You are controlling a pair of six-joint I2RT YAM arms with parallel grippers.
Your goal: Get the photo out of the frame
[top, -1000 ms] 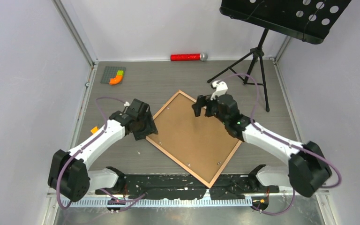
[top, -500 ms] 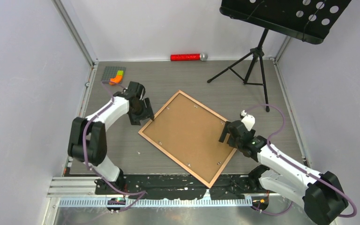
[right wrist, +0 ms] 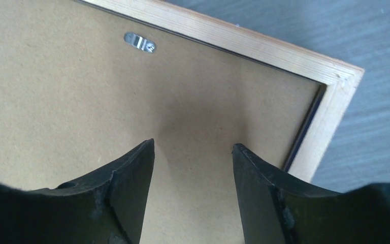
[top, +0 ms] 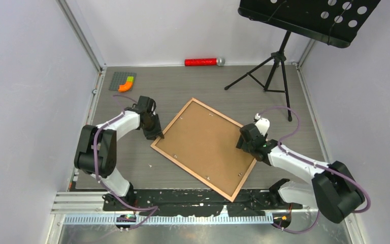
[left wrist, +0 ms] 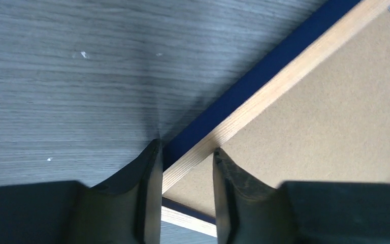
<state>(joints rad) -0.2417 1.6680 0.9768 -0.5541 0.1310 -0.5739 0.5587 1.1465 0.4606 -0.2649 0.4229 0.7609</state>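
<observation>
The frame (top: 172, 122) lies face down as a diamond on the table. Its pale wooden back rail (left wrist: 284, 81) and dark blue outer side (left wrist: 249, 86) show. The brown backing board (top: 205, 142) fills it, held by small metal clips (right wrist: 139, 42). The photo is hidden under the board. My left gripper (top: 158, 135) is at the frame's left corner, fingers closed on either side of the rail (left wrist: 185, 150). My right gripper (top: 241, 145) is open, with its tips over the backing board (right wrist: 193, 145) just inside the frame's right corner.
A black music stand (top: 279, 56) stands at the back right, its tripod legs on the table. A red cylinder with a grey tip (top: 203, 62) lies by the back wall. A grey baseplate with orange and green bricks (top: 123, 81) is at the back left. Walls close both sides.
My right gripper left the frame's upper edge and came to its right corner. My left gripper settled onto the left corner rail. The frame turned slightly.
</observation>
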